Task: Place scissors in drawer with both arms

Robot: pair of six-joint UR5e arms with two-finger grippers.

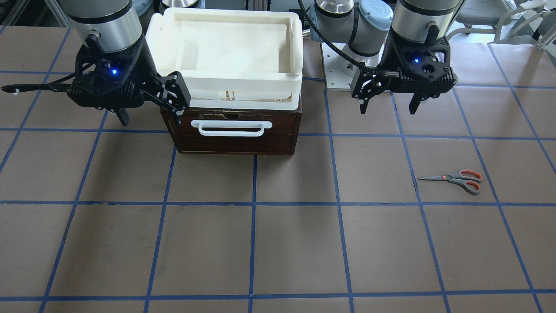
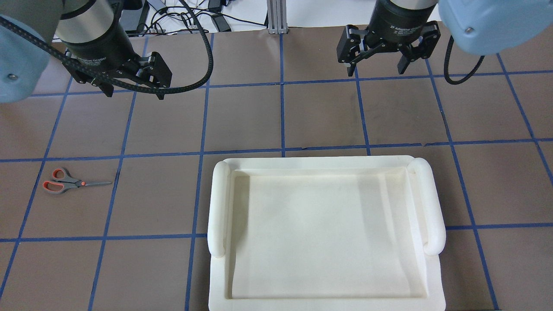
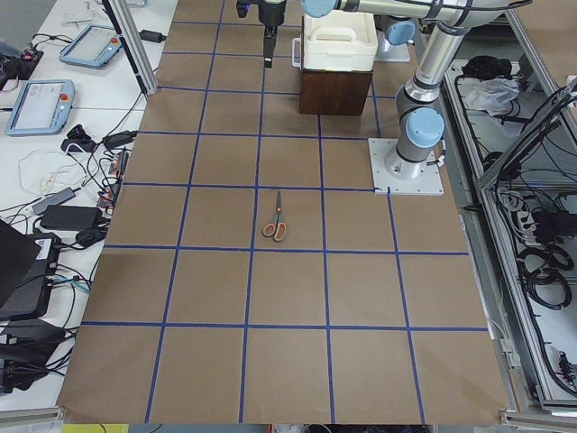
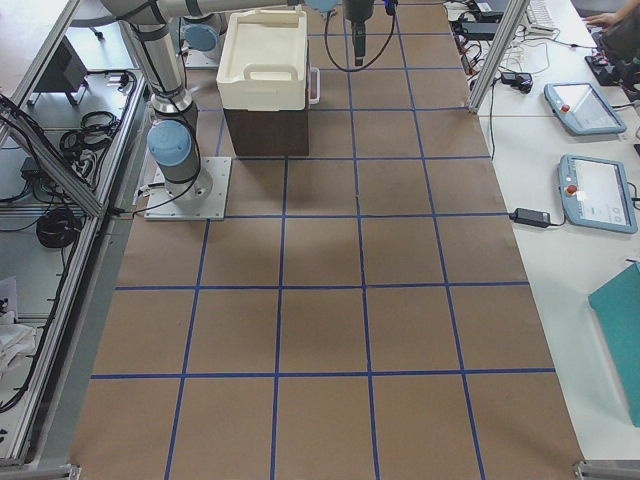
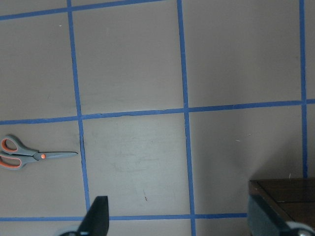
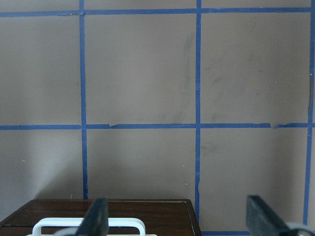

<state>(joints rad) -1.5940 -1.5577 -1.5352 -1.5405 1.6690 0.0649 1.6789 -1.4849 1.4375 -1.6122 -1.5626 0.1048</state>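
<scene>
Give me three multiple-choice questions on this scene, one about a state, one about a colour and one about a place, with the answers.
1. The drawer is: A pulled fully out; B half open; C shut.
2. Its handle is: A black; B white; C orange.
3. The scissors lie: A on the table, robot's left side; B on the table, robot's right side; C in the drawer.

Answers:
1. C, the front sits flush and no interior shows.
2. B, it is a white bar on the dark brown front.
3. A, they lie flat on the bare surface in the left half of the overhead view.
</scene>
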